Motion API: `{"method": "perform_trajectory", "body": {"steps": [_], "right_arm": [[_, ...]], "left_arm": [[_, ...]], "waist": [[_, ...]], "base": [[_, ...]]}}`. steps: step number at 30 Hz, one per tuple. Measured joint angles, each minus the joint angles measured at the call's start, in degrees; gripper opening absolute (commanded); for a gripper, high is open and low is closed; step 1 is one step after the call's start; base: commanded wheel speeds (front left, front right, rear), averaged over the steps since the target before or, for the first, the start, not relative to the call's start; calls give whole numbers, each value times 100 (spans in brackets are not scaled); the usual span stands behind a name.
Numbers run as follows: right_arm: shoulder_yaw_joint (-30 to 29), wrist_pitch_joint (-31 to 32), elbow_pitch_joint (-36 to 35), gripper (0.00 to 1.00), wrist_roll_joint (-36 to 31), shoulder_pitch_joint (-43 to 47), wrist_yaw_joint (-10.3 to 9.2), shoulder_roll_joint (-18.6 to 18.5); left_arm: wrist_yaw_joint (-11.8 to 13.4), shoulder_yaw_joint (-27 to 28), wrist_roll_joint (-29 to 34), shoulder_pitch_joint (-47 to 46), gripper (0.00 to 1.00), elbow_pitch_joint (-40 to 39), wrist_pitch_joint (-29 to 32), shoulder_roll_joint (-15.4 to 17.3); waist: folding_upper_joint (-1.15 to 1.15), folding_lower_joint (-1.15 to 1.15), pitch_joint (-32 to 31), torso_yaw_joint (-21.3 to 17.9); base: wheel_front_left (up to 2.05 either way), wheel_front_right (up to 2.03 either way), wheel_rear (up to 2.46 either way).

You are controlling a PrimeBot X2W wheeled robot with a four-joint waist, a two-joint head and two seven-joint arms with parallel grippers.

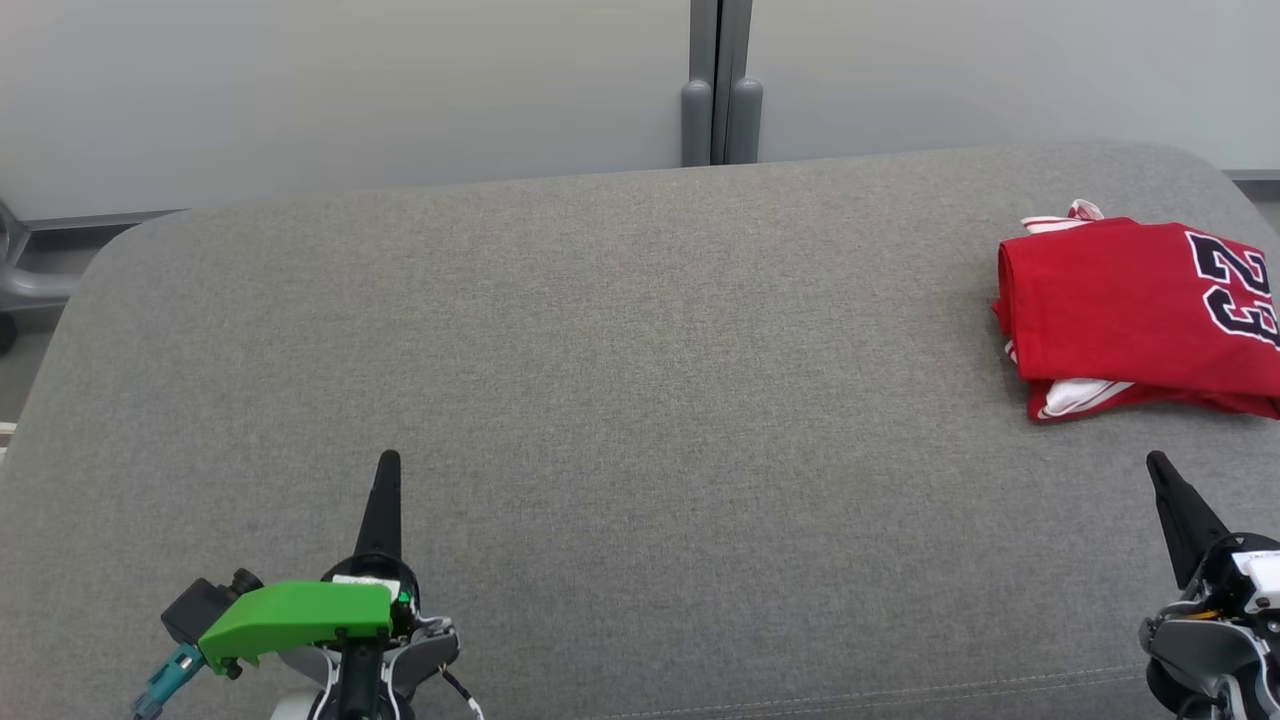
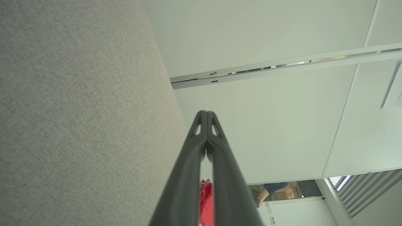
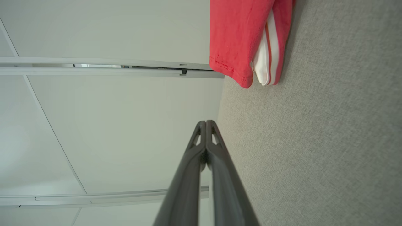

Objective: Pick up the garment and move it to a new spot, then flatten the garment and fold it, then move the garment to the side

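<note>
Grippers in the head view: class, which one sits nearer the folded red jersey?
The right gripper, just below the red jersey at the lower right; the left gripper, with the green part behind it, is far across the grey cushion.

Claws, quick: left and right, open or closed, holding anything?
Left claw: closed, holding nothing.
Right claw: closed, holding nothing; the folded red jersey lies apart from it.

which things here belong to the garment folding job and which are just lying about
Job:
- folded red jersey, number 23
- left gripper, shut
- right gripper, shut
- grey upholstered surface under the jersey

Just about:
- grey post behind the surface
- grey curved frame, far left
</note>
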Motion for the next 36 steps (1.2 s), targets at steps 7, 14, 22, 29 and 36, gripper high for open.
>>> {"method": "perform_trajectory", "body": {"steps": [7,14,22,29,36], "right_arm": [[-76,99,58,0,285,-78,0,-4],[-160,203,122,0,559,-108,0,-5],[-199,249,149,0,670,-144,0,-5],[-209,253,149,0,669,-147,0,-1],[-218,259,151,0,664,-150,0,7]], "left_arm": [[-76,13,-202,-51,0,35,8,-63],[-133,30,-437,-88,0,62,24,-113],[-168,36,-537,-113,0,78,24,-138],[-168,36,-537,-114,0,77,24,-140],[-168,36,-537,-114,0,78,24,-140]], "waist": [[0,0,11,0],[0,0,22,-1],[0,0,26,-1],[0,0,26,-1],[0,0,26,-1]], "base": [[0,0,0],[0,0,0],[0,0,0],[0,0,0],[0,0,0]]}}
